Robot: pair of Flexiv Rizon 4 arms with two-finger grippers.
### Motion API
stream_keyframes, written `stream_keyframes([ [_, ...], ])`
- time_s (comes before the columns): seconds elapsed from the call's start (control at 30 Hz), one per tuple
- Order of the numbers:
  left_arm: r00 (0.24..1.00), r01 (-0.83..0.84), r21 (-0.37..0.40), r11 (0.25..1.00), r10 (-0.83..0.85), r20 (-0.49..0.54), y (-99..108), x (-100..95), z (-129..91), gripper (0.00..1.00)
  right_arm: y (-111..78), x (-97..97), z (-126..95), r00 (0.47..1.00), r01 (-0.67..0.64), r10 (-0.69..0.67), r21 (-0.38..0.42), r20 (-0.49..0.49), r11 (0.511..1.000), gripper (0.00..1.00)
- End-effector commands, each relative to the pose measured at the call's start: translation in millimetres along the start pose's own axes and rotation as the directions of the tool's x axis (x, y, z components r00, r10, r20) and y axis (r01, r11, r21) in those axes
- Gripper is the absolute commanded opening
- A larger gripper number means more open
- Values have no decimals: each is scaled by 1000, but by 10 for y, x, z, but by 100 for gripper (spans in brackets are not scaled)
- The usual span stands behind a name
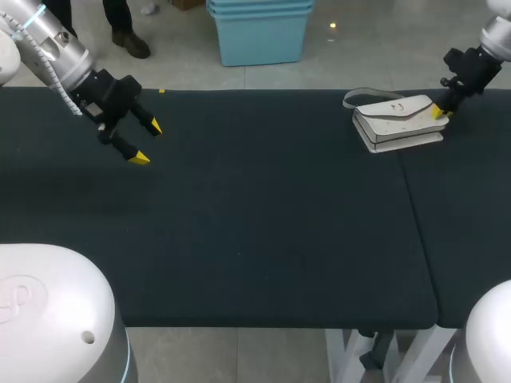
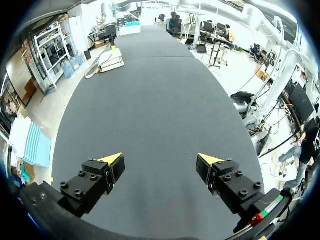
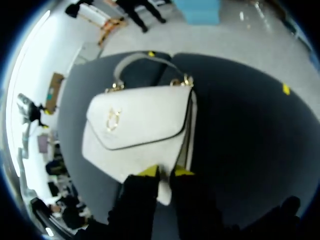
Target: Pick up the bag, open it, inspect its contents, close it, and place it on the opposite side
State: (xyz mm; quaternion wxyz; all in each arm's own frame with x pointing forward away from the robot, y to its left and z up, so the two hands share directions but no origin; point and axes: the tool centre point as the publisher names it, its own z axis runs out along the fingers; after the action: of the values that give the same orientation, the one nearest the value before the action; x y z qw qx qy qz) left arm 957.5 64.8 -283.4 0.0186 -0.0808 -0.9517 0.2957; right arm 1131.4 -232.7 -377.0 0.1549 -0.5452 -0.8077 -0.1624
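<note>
A white flap bag (image 1: 399,121) with a grey strap and gold clasp lies flat at the table's far right. My right gripper (image 1: 439,112) is at the bag's right end. In the right wrist view its yellow fingertips (image 3: 149,171) stand close together, pinching the near edge of the bag (image 3: 140,127). My left gripper (image 1: 146,142) hovers open over the far left of the table, well away from the bag. The left wrist view shows the left gripper (image 2: 161,162) wide apart with nothing between its fingers, and the bag (image 2: 110,59) small and far ahead.
The black table (image 1: 255,231) has a seam (image 1: 419,215) running front to back near its right side, just beside the bag. A small yellow mark (image 1: 162,91) sits at the far edge on the left.
</note>
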Motion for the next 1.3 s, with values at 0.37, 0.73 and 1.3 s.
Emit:
stream_keyframes([
  [0.37,1000,-1,2,1000,1,0,7,-5,5,100,-21,58,4,999,-8,28,487,-34,873,0],
  [0.73,1000,-1,2,1000,1,0,7,-5,5,100,-72,277,89,999,-44,53,495,-4,868,0],
  [1.3,1000,-1,2,1000,1,0,7,-5,5,100,-369,1001,203,983,-168,181,247,-32,954,0],
])
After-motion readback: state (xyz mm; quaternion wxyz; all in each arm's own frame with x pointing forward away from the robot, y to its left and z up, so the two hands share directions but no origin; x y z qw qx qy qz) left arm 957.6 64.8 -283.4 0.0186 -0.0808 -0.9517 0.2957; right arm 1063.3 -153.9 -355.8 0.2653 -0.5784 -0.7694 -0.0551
